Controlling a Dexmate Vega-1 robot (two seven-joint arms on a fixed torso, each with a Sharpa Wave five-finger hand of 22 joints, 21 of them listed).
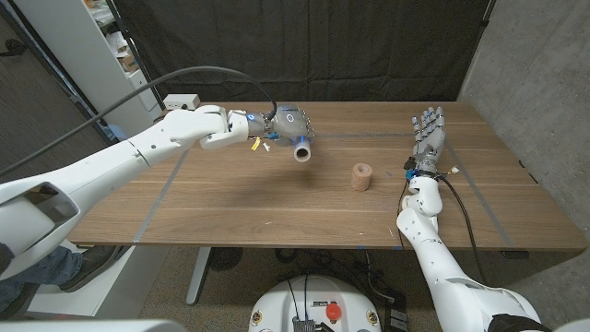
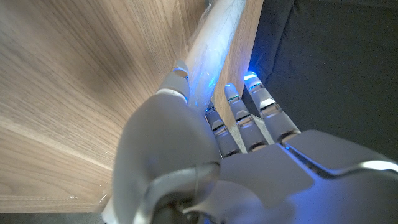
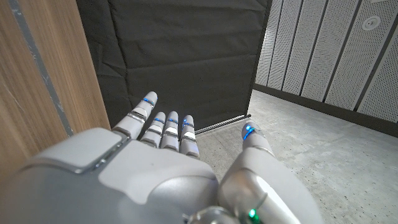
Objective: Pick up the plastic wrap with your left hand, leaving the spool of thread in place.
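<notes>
The left robot hand (image 1: 288, 125) grips the plastic wrap (image 1: 303, 149), lifted above the tabletop (image 1: 230, 198) left of the spool of thread (image 1: 360, 176). The roll looks light, stiff and slick, best held mid-length. The right robot hand (image 1: 429, 132) waits open.

A wooden tabletop (image 1: 230, 198) (grey tape lines cross it) stands before a black curtain (image 1: 323, 46); a perforated grey wall (image 3: 336, 56) meets speckled concrete floor (image 3: 323, 155).

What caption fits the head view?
Left hand holds the plastic wrap roll above the table; thread spool stays put.
</notes>
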